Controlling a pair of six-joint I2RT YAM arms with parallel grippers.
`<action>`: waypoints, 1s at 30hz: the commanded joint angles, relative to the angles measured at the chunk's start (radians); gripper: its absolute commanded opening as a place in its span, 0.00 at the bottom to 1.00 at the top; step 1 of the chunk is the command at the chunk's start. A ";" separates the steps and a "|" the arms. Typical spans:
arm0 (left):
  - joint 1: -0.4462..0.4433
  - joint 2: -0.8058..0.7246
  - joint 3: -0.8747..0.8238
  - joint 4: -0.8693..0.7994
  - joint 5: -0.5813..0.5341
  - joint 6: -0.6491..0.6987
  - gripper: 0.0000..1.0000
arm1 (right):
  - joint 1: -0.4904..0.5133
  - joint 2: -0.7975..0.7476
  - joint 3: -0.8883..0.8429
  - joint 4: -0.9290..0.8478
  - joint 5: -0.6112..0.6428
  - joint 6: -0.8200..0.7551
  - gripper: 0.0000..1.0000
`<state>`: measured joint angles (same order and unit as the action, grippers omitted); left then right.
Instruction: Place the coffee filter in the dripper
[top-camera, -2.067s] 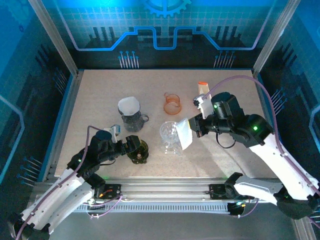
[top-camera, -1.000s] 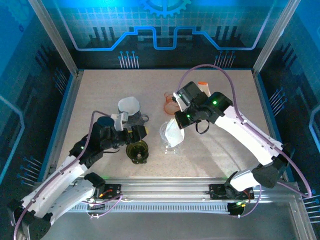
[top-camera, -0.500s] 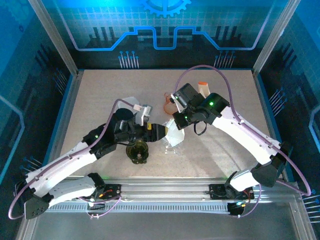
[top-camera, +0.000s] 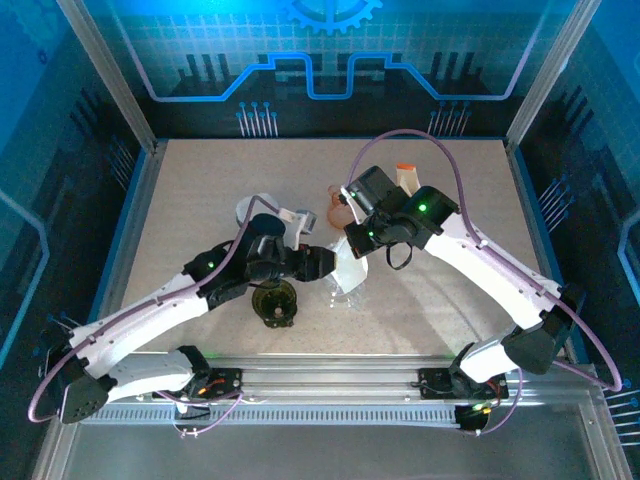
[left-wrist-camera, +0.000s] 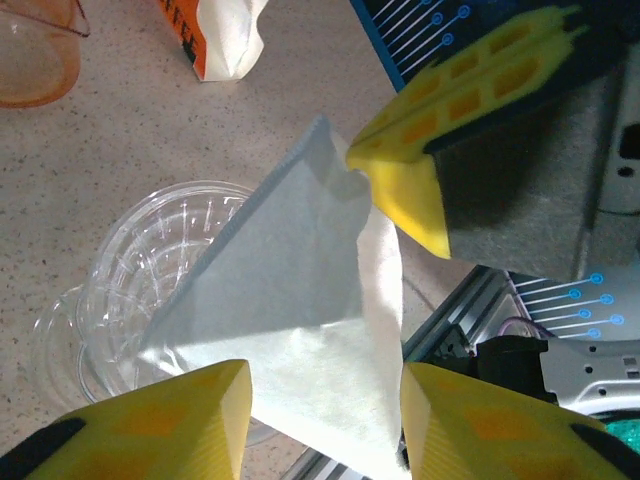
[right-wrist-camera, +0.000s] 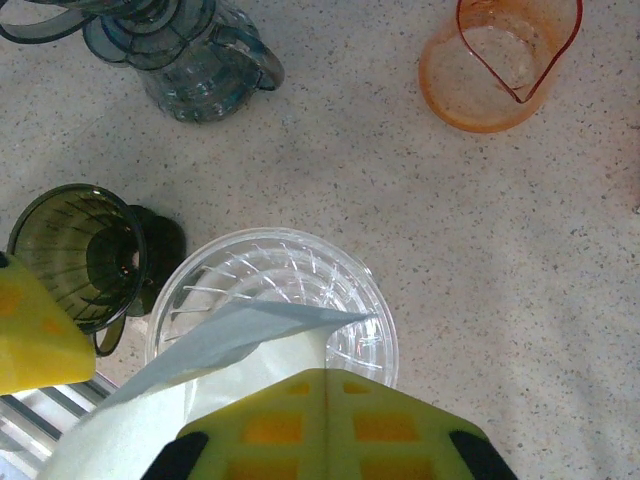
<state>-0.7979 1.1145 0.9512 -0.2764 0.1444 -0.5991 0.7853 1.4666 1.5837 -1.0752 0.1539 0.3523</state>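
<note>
Top view: we log both arms meeting mid-table, left gripper (top-camera: 320, 262) and right gripper (top-camera: 352, 245) flanking the coffee filter (top-camera: 350, 270).

Right wrist view adds a dark green dripper (right-wrist-camera: 70, 250), a glass pitcher (right-wrist-camera: 200, 60) and an orange beaker (right-wrist-camera: 500, 60) around the clear dripper (right-wrist-camera: 330, 270).

Left wrist view adds an orange-and-white packet (left-wrist-camera: 215, 35).

Right gripper: fingers closed, pinching the filter's upper corner.

Left gripper: fingers apart either side of the filter's lower edge; we cannot tell if they press it.

Filter: held tilted over the clear dripper.
</note>
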 joint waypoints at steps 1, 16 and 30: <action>-0.007 0.003 0.029 -0.036 -0.050 0.007 0.42 | 0.012 -0.018 -0.014 0.010 0.011 -0.013 0.00; 0.004 0.002 0.003 -0.055 -0.071 -0.008 0.41 | 0.012 -0.118 -0.171 0.151 -0.005 -0.034 0.53; 0.009 0.001 -0.026 -0.074 -0.098 -0.027 0.42 | 0.023 -0.141 -0.278 0.224 0.008 -0.035 0.44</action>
<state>-0.7944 1.1175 0.9443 -0.3294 0.0662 -0.6102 0.7868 1.3514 1.3296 -0.8841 0.1505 0.3206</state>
